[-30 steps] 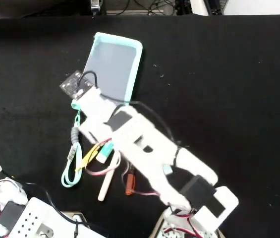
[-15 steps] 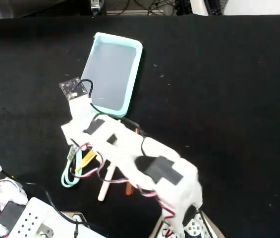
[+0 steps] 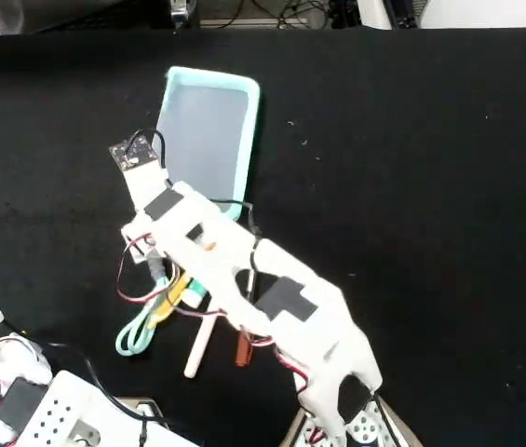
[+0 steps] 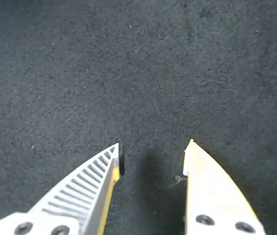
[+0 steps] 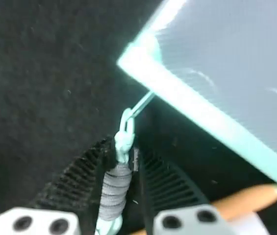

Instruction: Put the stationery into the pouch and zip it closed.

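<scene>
The counter (image 3: pixel 411 186) is covered w/ black felt-like cloth, and behind its far edge some dark cables and equipment (image 3: pixel 272 11) of the room can be seen. A flat rectangular pouch w/ mint-green rim and grey see-through face (image 3: pixel 205 130) lies on the far-left part of the counter; what is inside it cannot be told. From one corner of the pouch goes a thin mint-green zipper cord w/ a grey ribbed sleeve (image 5: pixel 113 188). The right tool (image 5: pixel 121 152) is closed narrow on this sleeve, just beside the pouch corner. The white right arm (image 3: pixel 272 298) reaches diagonally from the near edge over the stationery. Near the pouch's end, on the cloth, lie a mint-green loop strap (image 3: pixel 137 331), a yellow piece (image 3: pixel 165 303), a white stick-shaped pen (image 3: pixel 199 346) and an orange-brown pencil (image 3: pixel 242 350), partly under the arm; the wrist view has the pencil's tip approx. next to the pouch rim. The left tool (image 4: pixel 153 156) stands wide over bare black cloth, holding nothing.
</scene>
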Motion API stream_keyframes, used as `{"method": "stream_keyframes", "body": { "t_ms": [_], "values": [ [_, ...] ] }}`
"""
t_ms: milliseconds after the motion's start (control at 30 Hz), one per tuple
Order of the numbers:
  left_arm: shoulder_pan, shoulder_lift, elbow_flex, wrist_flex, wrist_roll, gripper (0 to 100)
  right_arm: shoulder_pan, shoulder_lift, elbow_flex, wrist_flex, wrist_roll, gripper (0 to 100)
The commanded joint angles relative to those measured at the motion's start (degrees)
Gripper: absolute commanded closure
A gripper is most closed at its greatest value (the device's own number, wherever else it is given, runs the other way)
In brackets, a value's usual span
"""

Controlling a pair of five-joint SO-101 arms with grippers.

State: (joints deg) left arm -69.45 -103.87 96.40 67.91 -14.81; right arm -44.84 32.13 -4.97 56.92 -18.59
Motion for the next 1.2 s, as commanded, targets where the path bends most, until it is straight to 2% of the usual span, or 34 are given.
{"method": "stream_keyframes", "body": {
  "t_ms": [0, 200, 367, 433, 600, 733, 867, 933, 1033, 1167],
  "values": [
    [0.3, -0.2, 0.9, 0.4, 0.2, 78, 3.8, -5.8, 2.2, 1.1, 2.5, 98.7],
    [0.5, -0.2, 0.9, 0.4, 0.2, 78, 3.0, -9.3, 8.4, 0.8, 14.3, 98.0],
    [0.5, -0.2, 0.9, 0.4, 0.1, 78, -1.2, -6.4, 10.2, 1.3, 18.5, 82.5],
    [0.4, -0.2, 0.9, 0.4, 0.1, 78, -1.6, -5.9, 9.2, 1.6, 19.0, 80.9],
    [0.4, -0.2, 0.9, 0.4, 0.0, 78, -1.7, -5.7, 8.4, 1.6, 19.2, 84.3],
    [0.6, -0.2, 0.9, 0.4, 0.0, 78, -1.4, -6.3, 9.6, 1.7, 19.1, 99.2],
    [0.9, -0.2, 0.9, 0.4, 0.1, 78, -1.6, -13.4, 11.9, 2.0, 19.3, 98.6],
    [3.1, -0.2, 0.9, 0.4, -0.1, 78, -1.4, -20.5, 14.0, 2.0, 20.4, 98.6],
    [10.4, -0.4, 0.5, -1.7, -1.1, 78, -1.2, -32.6, 18.0, 2.0, 24.7, 98.6],
    [21.8, -0.4, 0.8, -12.0, -0.9, 78, 1.8, -46.2, 22.2, 2.0, 32.7, 98.6]
  ]
}}
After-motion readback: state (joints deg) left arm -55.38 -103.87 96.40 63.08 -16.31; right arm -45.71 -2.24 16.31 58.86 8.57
